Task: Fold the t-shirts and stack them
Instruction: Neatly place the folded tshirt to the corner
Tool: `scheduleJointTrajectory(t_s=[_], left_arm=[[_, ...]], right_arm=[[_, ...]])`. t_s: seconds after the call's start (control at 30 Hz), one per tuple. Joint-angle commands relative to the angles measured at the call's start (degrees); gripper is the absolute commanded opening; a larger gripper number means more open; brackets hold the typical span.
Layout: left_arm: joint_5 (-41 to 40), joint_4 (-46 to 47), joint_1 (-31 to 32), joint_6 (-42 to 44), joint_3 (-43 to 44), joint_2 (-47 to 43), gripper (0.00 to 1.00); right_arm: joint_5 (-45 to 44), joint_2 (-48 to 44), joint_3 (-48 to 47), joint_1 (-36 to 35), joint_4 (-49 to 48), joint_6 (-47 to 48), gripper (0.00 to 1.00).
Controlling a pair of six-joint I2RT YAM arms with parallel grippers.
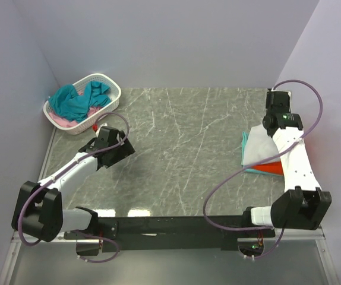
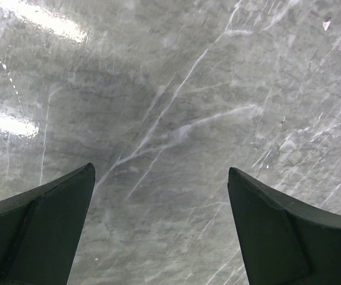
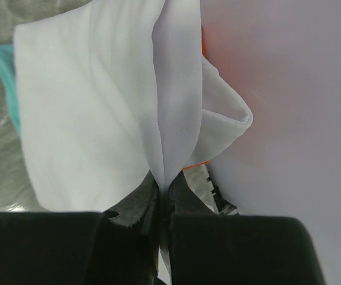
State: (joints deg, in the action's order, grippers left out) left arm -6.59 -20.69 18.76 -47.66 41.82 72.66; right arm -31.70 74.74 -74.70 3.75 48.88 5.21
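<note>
A white t-shirt (image 1: pixel 259 147) lies folded on top of an orange-red shirt (image 1: pixel 271 168) and a teal shirt (image 1: pixel 245 142) at the table's right side. My right gripper (image 3: pixel 164 189) is shut on a fold of the white t-shirt (image 3: pixel 99 113), with the cloth pinched between the fingers; in the top view the gripper (image 1: pixel 272 127) is over the stack's far right corner. A teal edge (image 3: pixel 7 83) and an orange sliver (image 3: pixel 194 167) show under the white cloth. My left gripper (image 2: pixel 158 178) is open and empty over bare marble, near the basket in the top view (image 1: pixel 120 148).
A white perforated basket (image 1: pixel 112 89) at the back left holds teal shirts (image 1: pixel 75 101) and a pink one (image 1: pixel 60 120). Lilac walls close the back and both sides; the right wall (image 3: pixel 295 119) is close beside the right gripper.
</note>
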Motion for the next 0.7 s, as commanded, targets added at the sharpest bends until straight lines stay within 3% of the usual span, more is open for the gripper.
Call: scheduleJointTrajectory(t_s=[0.0,0.13,0.53,0.6,0.63,0.67], left_arm=[[1.8,1.8,-0.8,2.0,1.9,-0.3,0.99],[1.8,2.6,-1.4,2.7,1.0,-1.9,0.99],[3.6,3.6,-2.4,3.1,0.3,-1.6,0.99],[3.4,3.5,-2.5,3.1,0.5,-1.6,1.0],[3.4,3.5,-2.5,3.1,0.5,-1.6,0.99],[3.3,3.4,-2.5,3.0,0.5,-1.8,0.99]], right_arm=[[-0.1,2.4,0.4,3.8,-6.7,5.6,0.0],[0.8,7.5,-1.2,10.3,-7.0,5.6,0.0],[-3.8,17.4,-0.7,13.5,-11.8,4.7,0.0],[-6.0,18.5,-1.2,13.7,-10.8,3.2,0.13],[-6.6,19.6,-1.6,13.7,-10.0,2.6,0.33],[-7.2,19.9,-2.3,13.8,-9.1,1.0,0.38]])
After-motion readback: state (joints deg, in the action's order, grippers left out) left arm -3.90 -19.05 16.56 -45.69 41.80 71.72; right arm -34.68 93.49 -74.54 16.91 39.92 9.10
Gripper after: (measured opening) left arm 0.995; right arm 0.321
